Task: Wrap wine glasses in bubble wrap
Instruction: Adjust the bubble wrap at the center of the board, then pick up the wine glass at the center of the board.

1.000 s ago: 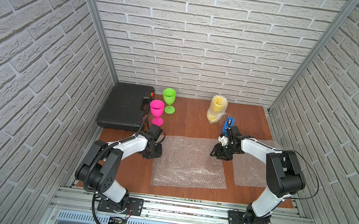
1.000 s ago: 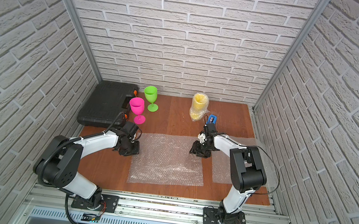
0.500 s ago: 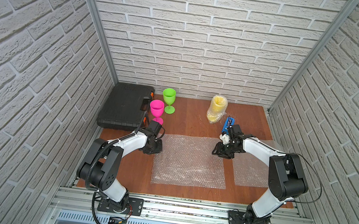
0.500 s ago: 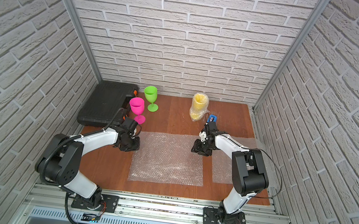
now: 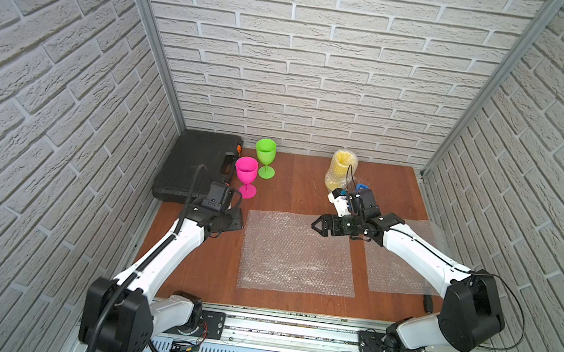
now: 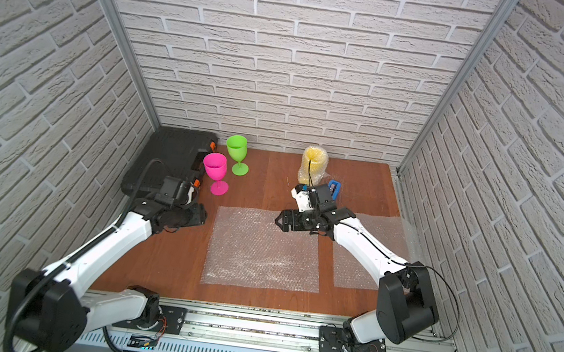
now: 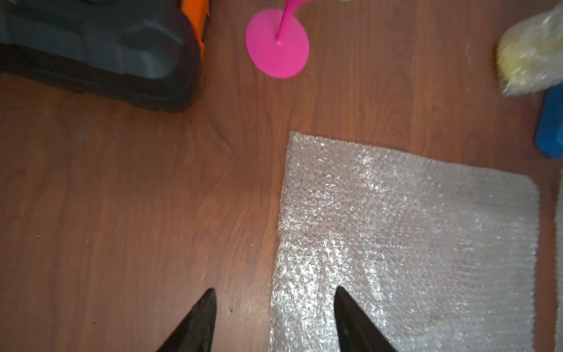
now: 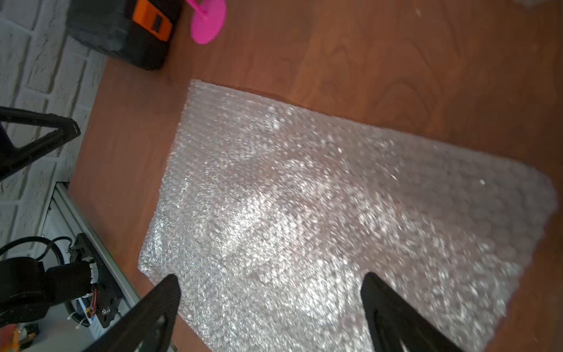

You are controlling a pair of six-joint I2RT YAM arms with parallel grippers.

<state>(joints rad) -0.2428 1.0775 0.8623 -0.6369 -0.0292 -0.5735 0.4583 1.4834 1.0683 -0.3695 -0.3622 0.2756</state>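
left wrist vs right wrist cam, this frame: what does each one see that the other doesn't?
Left wrist only: the yellow goblet, blurred and apparently already in bubble wrap, and the blue tape dispenser beside it. Right wrist only: the brick wall, the base rail, and the right gripper, open above the sheet with nothing between its jaws. Both: the flat bubble wrap sheet, the pink goblet's foot and the black case with its orange latch.

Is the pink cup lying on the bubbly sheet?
No, the pink goblet stands upright on the bare table, apart from the bubble wrap.
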